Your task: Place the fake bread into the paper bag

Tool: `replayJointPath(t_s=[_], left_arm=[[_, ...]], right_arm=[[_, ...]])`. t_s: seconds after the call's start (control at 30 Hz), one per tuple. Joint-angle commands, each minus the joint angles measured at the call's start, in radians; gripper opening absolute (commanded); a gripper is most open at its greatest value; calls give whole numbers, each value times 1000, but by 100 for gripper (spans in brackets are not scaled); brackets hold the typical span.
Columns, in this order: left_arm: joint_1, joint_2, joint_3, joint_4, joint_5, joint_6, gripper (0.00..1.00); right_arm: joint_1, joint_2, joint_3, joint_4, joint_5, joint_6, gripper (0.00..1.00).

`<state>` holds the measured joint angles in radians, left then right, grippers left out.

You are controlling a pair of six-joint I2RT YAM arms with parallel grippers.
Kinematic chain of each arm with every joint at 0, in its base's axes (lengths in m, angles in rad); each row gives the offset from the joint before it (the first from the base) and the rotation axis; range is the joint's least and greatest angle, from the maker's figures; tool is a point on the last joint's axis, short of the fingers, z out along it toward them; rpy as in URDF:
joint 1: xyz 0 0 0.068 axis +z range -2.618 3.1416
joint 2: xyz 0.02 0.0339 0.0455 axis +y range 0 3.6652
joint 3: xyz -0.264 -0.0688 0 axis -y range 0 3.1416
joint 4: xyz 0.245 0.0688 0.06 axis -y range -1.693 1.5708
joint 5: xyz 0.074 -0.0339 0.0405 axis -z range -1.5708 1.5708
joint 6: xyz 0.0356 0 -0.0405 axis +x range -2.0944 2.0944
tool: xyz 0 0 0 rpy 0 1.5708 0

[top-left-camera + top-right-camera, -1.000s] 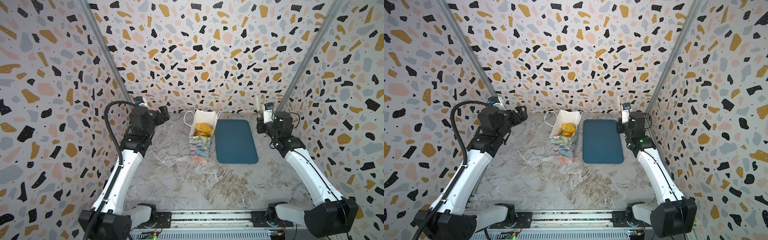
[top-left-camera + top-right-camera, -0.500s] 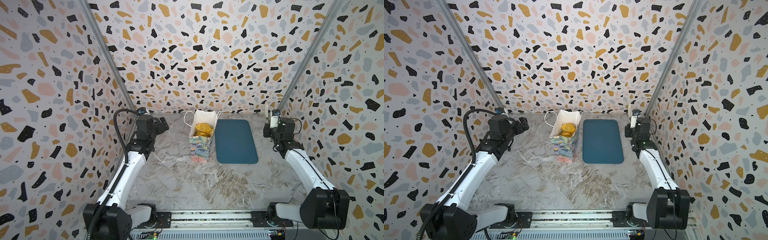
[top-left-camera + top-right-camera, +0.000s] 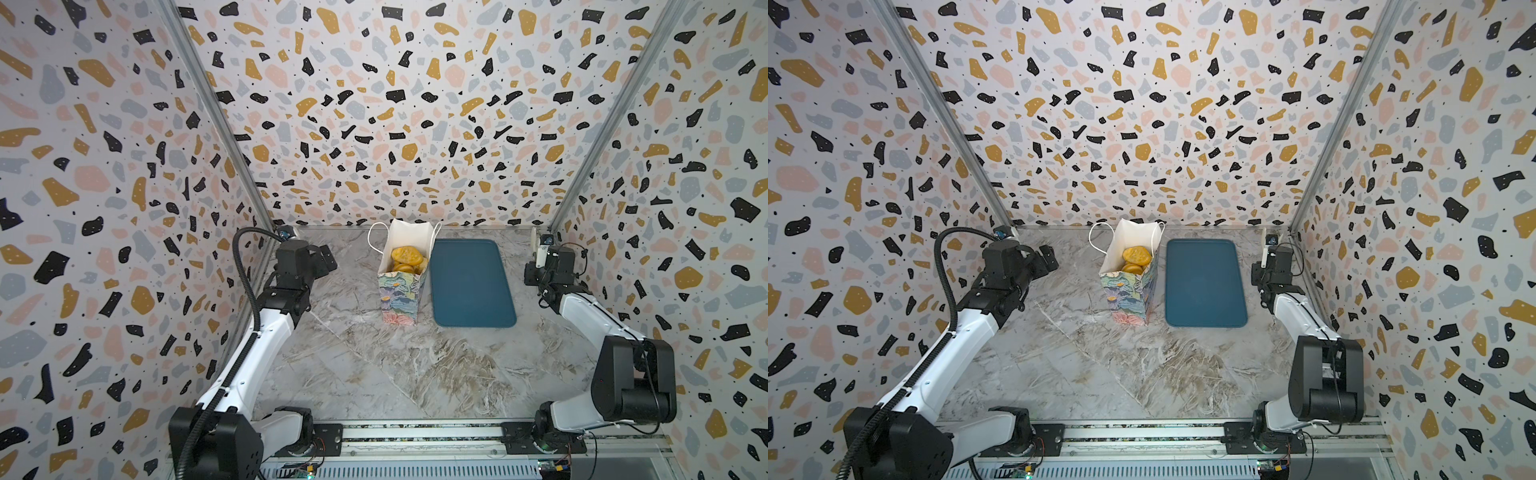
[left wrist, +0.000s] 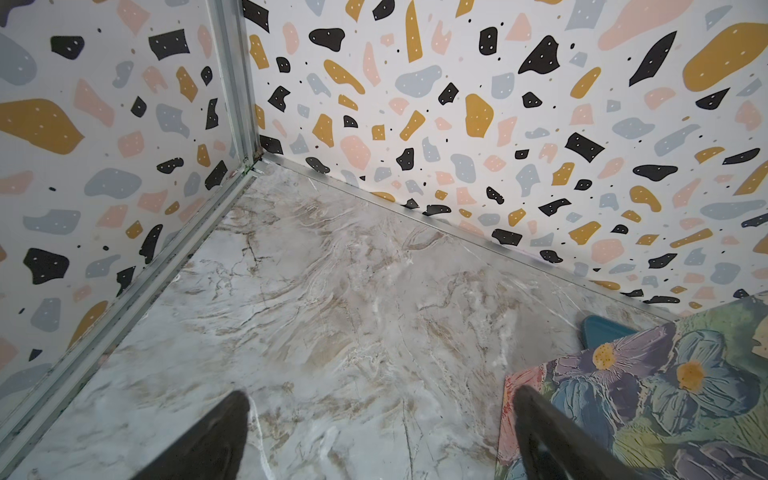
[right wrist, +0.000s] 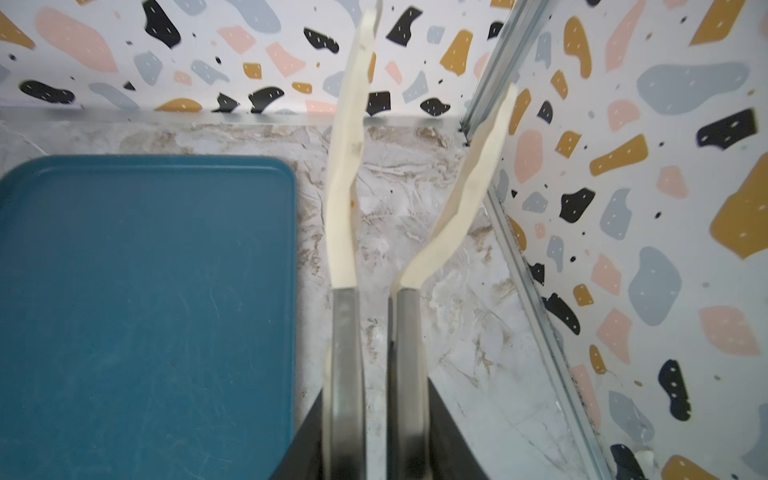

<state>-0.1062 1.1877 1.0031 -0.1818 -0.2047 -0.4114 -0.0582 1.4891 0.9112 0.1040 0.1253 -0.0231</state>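
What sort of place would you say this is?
Probably a robot test booth: terrazzo-print walls enclose a marble-look tabletop, and the left arm and right arm are mounted on a rail at its front edge.

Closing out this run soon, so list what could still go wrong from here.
The paper bag stands tall and narrow with fake bread piled inside; a nudge from the left gripper, jaws open near it, could tip it.
The tongs jut close to the wall; swinging could scrape it.

The paper bag [image 3: 399, 299] hides all but the topmost fake bread [image 3: 406, 254].
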Motion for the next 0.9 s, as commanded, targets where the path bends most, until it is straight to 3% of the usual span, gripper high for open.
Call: replayJointPath(t_s=[0.0, 0.87], left_arm=[[7, -14, -20, 44, -16, -10, 100], [7, -36, -85, 97, 20, -28, 100]], right_arm=[[-5, 29, 0, 66, 21, 15, 32], [-66, 240, 52, 57, -33, 17, 32]])
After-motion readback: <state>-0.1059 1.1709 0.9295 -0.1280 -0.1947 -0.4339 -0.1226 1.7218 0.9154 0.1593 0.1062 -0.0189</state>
